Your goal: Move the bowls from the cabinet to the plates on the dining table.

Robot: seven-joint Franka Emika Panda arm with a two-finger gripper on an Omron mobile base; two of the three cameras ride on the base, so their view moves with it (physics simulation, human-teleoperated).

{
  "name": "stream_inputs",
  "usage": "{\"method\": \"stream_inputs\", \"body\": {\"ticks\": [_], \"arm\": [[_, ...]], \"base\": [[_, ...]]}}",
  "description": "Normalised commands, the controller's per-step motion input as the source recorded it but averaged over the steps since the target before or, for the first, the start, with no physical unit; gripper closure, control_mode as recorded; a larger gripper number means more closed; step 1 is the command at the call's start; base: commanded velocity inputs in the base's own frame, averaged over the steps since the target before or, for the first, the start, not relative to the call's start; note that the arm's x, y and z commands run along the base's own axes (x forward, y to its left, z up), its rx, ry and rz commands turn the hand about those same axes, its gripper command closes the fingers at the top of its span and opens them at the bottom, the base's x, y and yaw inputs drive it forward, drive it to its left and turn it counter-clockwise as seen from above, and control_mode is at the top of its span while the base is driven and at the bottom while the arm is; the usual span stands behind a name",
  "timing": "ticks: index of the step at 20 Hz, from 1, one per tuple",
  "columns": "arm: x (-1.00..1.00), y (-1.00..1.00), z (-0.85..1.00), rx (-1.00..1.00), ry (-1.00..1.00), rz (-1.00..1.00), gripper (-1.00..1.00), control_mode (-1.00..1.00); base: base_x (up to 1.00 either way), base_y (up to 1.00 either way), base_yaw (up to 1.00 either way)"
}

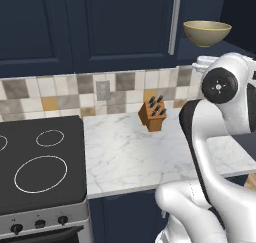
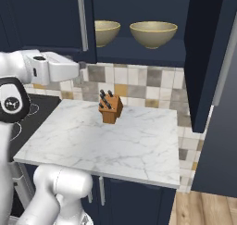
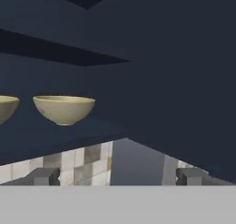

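Two beige-tan bowls stand side by side on the lower shelf of the open navy cabinet [image 2: 139, 50], the left bowl [image 2: 105, 32] and the right bowl [image 2: 153, 34]. The hand view has the nearer bowl [image 3: 64, 109] left of centre and the other bowl [image 3: 5, 109] cut off at the left edge. From the left base view, one bowl [image 1: 207, 33] is visible. My gripper [image 3: 117, 177] is open and empty, below shelf height and short of the bowls, its fingertips [image 3: 46, 176] wide apart. My hand [image 2: 51, 66] hangs left of the cabinet opening. The plates and the dining table are out of view.
Below the cabinet, a wooden knife block [image 2: 110, 108] stands on a small marble counter [image 2: 115, 145]. The cabinet's open door [image 2: 203, 57] juts out on the right. A shut door with a silver handle [image 2: 82, 20] is on the left. A black stove [image 1: 40, 162] adjoins the counter.
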Motion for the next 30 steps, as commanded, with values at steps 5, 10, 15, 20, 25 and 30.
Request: {"method": "stream_inputs", "body": {"ticks": [5, 10, 15, 20, 25, 30], "arm": [[0.15, 0.34, 0.04, 0.02, -0.02, 0.33, -1.0, -1.0], [0.11, 0.31, 0.09, 0.01, -0.03, 0.3, -1.0, -1.0], [0.08, 0.26, 0.1, 0.01, -0.02, 0.21, -1.0, -1.0], [0.12, 0.19, 0.06, 0.0, -0.04, 0.13, -1.0, -1.0], [0.16, 0.12, 0.03, 0.0, -0.03, 0.11, -1.0, -1.0], [0.27, 0.0, 0.0, 0.01, 0.0, 0.07, -1.0, -1.0]], "base": [[0.0, 0.0, 0.0], [0.0, 0.0, 0.0], [0.0, 0.0, 0.0], [0.0, 0.0, 0.0], [0.0, 0.0, 0.0], [0.0, 0.0, 0.0]]}}
